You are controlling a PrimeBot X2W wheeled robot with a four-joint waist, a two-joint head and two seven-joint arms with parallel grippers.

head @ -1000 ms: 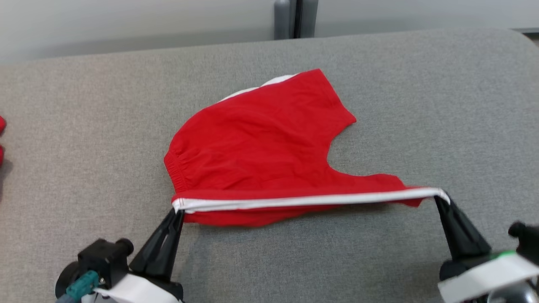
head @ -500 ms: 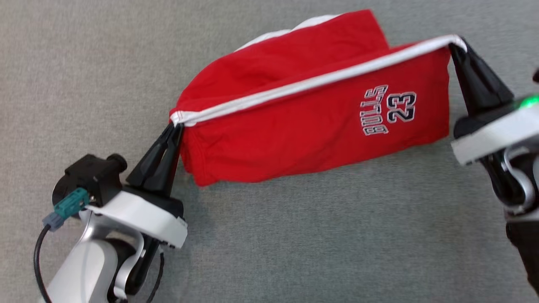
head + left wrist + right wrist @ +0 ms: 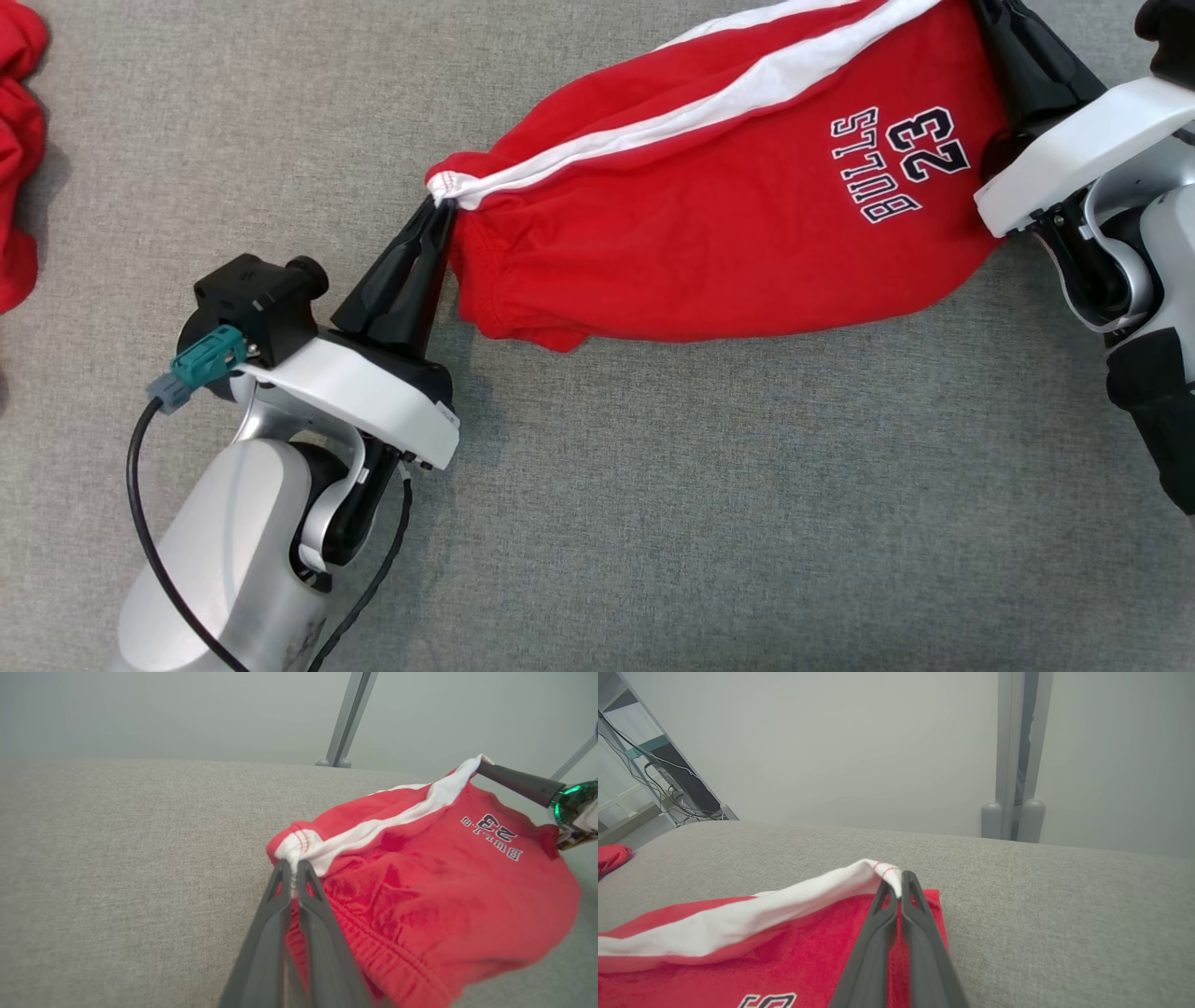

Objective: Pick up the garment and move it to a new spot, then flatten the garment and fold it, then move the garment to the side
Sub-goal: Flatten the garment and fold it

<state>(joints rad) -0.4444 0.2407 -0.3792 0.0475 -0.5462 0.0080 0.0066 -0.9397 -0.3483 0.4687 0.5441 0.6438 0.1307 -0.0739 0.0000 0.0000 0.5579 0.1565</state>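
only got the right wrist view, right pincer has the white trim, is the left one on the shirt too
Observer: Yes, the left pincer is shut on the other end of the garment's white trim.
Operator: which side faces the head cam
Observer: The printed side; the BULLS 23 print sits near the right pincer's end.
Operator: is the trim tight
Observer: Nearly straight between the pincers, with the red body sagging below it.
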